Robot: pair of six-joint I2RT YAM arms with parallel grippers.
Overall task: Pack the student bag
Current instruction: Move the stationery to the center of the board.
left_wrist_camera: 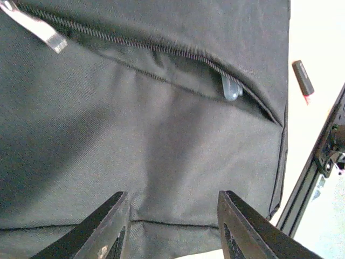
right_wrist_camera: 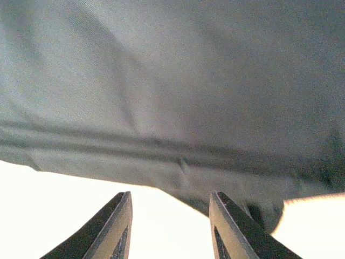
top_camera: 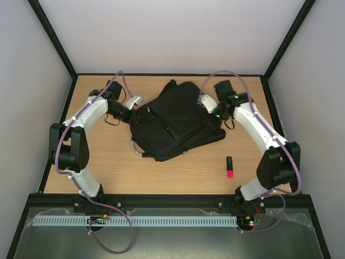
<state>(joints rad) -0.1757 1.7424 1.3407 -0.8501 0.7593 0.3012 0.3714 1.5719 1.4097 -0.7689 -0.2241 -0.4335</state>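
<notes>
At the middle of the wooden table [top_camera: 178, 172], in the top view, the student bag [top_camera: 175, 121] lies flat, black and rumpled. The left gripper [top_camera: 133, 111] sits at its left edge and the right gripper [top_camera: 206, 103] at its right edge. A black stick with a red end [top_camera: 229, 167] lies on the wood near the bag's right corner, apart from it.

In the left wrist view, the fingers stand moderately apart over the bag's fabric, with nothing clamped between them. Ahead of them the zip pocket [left_wrist_camera: 215, 81] gapes partly open, and a small pale object [left_wrist_camera: 232, 91] shows in the slit. A grey-white zip pull [left_wrist_camera: 38, 27] lies at the upper left.

In the right wrist view, the fingers are likewise parted and empty, just short of the bag's edge.
</notes>
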